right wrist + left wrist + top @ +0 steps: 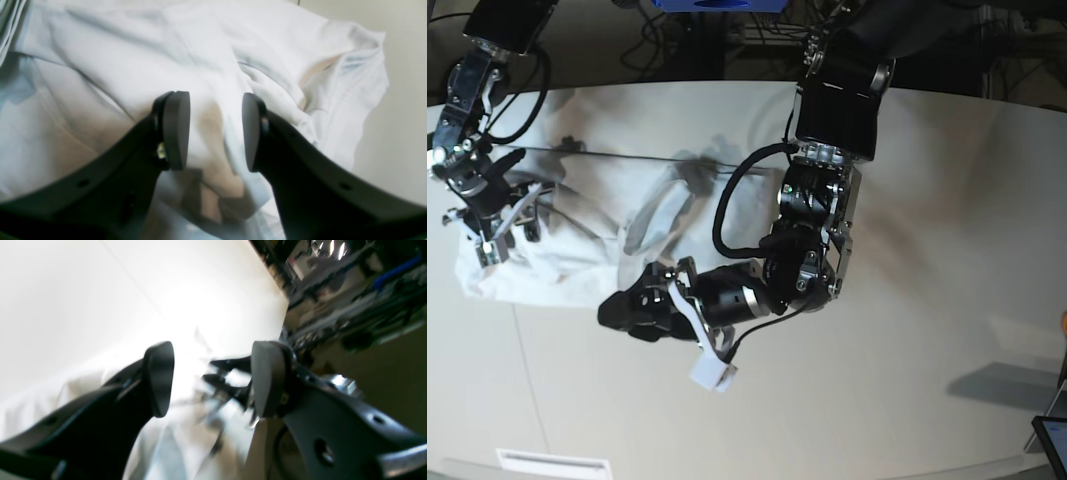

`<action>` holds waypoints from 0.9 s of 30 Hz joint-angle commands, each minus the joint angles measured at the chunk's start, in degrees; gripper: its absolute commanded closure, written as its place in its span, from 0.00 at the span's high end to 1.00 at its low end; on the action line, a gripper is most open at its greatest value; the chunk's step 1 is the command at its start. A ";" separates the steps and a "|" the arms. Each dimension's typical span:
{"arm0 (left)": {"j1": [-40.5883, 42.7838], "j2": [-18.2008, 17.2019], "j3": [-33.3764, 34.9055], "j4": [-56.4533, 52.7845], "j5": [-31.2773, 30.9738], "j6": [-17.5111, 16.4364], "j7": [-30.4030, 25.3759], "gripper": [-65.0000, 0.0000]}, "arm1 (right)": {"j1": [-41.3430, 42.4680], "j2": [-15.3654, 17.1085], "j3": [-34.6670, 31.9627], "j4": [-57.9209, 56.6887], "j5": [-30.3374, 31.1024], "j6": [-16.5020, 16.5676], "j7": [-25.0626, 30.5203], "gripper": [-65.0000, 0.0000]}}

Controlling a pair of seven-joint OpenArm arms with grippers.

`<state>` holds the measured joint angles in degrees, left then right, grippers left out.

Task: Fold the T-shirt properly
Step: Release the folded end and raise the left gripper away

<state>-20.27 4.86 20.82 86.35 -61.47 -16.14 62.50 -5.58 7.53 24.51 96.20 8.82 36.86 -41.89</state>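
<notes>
The shirt (577,235) lies rumpled at left on the desk (927,250); both end effectors, left (632,310) and right (487,215), gape empty; a shallow pinch risks grabbing one layer and skewing the fold.

T-shirt (577,235): one, white, crumpled in a single heap; no second garment in any view.

Worktop (927,330): one, off-white.

Robot arms: two in the base view. One left arm (832,150), one right arm (472,90).

Grippers: two, one per arm. Left gripper (210,380), right gripper (216,131).

Pads per gripper: two dark oval pads (159,378) on the left, two on the right (176,130). Four pads counted in all.

Small white block (711,374) hanging by the left arm's wrist: one.

Dark tablet-like corner (1052,440) at the lower edge of the base view: one, mostly cut off.

Pale vent-like strip (552,464) at the worktop's near edge: one.
</notes>
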 commanded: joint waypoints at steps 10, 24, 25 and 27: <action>6.43 -17.65 -0.29 6.36 11.49 0.19 -9.36 0.27 | 0.71 -1.07 0.06 9.51 0.81 3.14 1.05 0.38; 20.76 -24.86 -25.61 8.91 13.16 0.27 -10.15 0.00 | -3.51 -1.77 -15.85 16.90 0.81 3.14 -4.22 0.11; 21.28 -25.39 -25.52 8.91 13.16 0.27 -10.15 0.00 | -3.60 -1.68 -17.17 16.90 0.81 3.14 -4.22 0.05; 22.34 -26.45 -25.52 8.91 13.16 0.27 -10.15 0.00 | -3.60 -1.51 -19.72 16.98 0.81 3.14 -4.13 0.01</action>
<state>2.92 -20.73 -4.38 94.24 -47.35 -15.38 53.54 -9.80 5.63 4.54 112.01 8.99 40.10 -47.40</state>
